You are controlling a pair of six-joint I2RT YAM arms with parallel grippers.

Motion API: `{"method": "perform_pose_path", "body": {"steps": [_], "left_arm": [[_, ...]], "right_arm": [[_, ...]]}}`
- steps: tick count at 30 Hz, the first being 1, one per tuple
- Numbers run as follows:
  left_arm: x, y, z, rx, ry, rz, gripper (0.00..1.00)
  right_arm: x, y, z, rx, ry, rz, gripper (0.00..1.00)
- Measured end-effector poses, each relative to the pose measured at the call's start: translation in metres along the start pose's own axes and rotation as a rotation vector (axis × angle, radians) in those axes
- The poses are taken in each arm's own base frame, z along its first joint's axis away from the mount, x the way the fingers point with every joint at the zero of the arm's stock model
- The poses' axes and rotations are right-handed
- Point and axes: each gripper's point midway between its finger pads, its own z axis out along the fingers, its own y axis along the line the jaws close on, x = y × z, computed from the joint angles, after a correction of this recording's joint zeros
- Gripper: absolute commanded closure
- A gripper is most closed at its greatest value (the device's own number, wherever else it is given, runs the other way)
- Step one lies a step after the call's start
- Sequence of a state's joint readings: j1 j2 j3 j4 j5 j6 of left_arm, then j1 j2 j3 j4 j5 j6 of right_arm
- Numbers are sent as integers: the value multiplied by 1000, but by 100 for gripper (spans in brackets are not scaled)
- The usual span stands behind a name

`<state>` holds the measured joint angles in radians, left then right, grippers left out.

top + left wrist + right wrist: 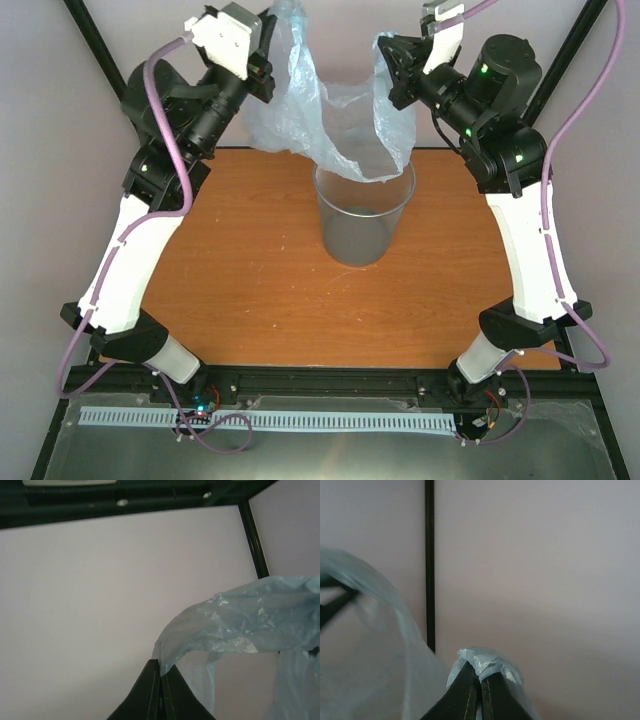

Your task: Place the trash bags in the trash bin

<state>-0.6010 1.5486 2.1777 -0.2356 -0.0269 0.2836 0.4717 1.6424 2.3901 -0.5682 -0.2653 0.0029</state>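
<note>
Bridging left tool (160, 667), right tool (479, 673): trash bag (340, 120).

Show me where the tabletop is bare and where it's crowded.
Bare orange-brown wooden table: left of the round translucent grey plastic bin to the left arm, right of it to the right arm, and the near strip before the black base rail. Crowded: above the bin, where the thin blue plastic bag hangs between left gripper and right gripper.
</note>
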Motion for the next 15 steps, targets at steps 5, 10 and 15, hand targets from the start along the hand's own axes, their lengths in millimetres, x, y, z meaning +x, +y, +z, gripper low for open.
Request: {"method": "perform_pose_path", "body": {"steps": [5, 10, 15], "left_arm": [[-34, 10, -8, -21, -89, 13, 99], [-45, 7, -8, 2, -127, 5, 99], [-44, -3, 9, 49, -156, -33, 99]], "right_arm": [[18, -13, 1, 74, 63, 40, 97], [31, -15, -16, 113, 114, 84, 97], [45, -13, -40, 136, 162, 119, 97]]}}
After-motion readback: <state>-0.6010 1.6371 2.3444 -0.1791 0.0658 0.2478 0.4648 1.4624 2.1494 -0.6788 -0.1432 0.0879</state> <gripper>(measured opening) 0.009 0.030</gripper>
